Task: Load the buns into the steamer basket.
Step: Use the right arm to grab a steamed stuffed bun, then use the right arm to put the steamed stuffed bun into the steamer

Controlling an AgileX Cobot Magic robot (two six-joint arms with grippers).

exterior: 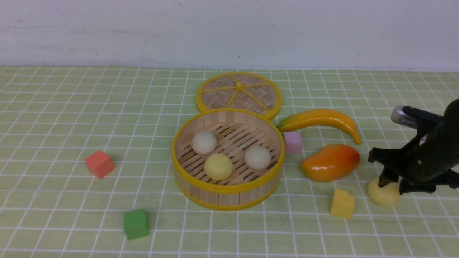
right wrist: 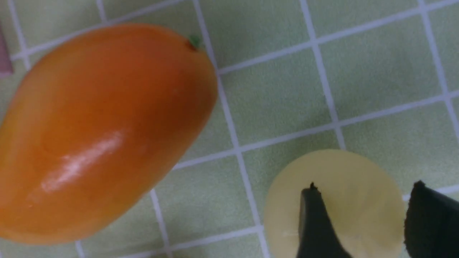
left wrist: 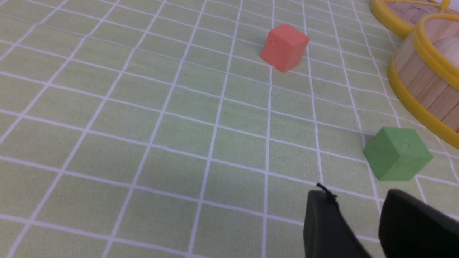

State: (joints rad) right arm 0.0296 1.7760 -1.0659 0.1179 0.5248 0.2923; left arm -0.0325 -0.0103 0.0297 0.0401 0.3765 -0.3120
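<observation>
Right gripper (exterior: 394,183): jaws apart, straddling the fourth bun (exterior: 384,195) (round, no long axis).
Left gripper (left wrist: 358,218): jaws apart, empty; only its wrist view shows it.
Steamer basket (exterior: 228,187): three buns inside.

Right arm (exterior: 430,154) comes in from the right edge of the front view, wrist pitched down, right gripper (exterior: 394,184) low at the cloth with fingers pointing down. Its jaws are parted, both dark fingertips (right wrist: 315,222) showing in the wrist view with a clear gap between them, not clamped. Left arm is out of the front view; left gripper (left wrist: 362,222) shows only in its own wrist view as two dark fingertips (left wrist: 412,222) held apart, hanging low over the cloth, nothing between them.
</observation>
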